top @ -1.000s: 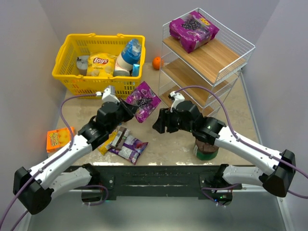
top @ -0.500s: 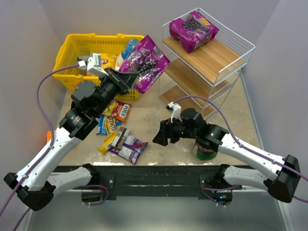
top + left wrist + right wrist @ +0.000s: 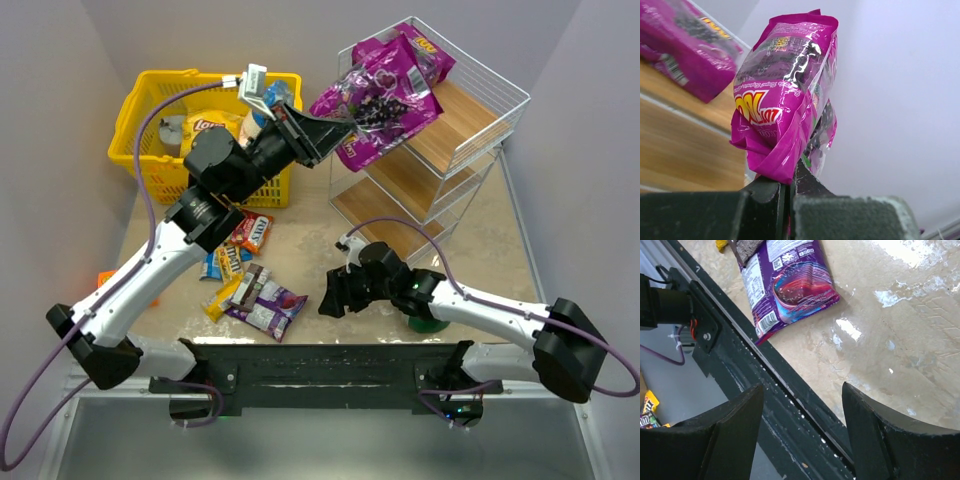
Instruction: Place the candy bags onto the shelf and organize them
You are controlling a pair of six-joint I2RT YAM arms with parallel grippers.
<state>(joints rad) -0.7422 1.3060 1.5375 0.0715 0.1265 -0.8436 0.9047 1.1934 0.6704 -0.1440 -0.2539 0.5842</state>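
Top external: left gripper (image 3: pixel 322 132), clenched on a purple bag (image 3: pixel 380 115), has risen to the shelf (image 3: pixel 462 115); right gripper (image 3: pixel 335 296) stays spread.

Glossy purple candy bag (image 3: pixel 378 105) aloft beside the white wire shelf (image 3: pixel 465 120)

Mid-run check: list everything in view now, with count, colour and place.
shelf: 1, white wire with wood tiers, far right
held candy bag: 1, purple, raised near top tier
shelved candy bag: 1, purple, on top tier
small candy packets: at least 5, mixed colours, table centre-left
basket: 1, yellow, far left
chip bag: 1, yellow, inside basket
left pincer: 1, black, shut on held candy bag
right pincer: 1, black, open, empty, over table
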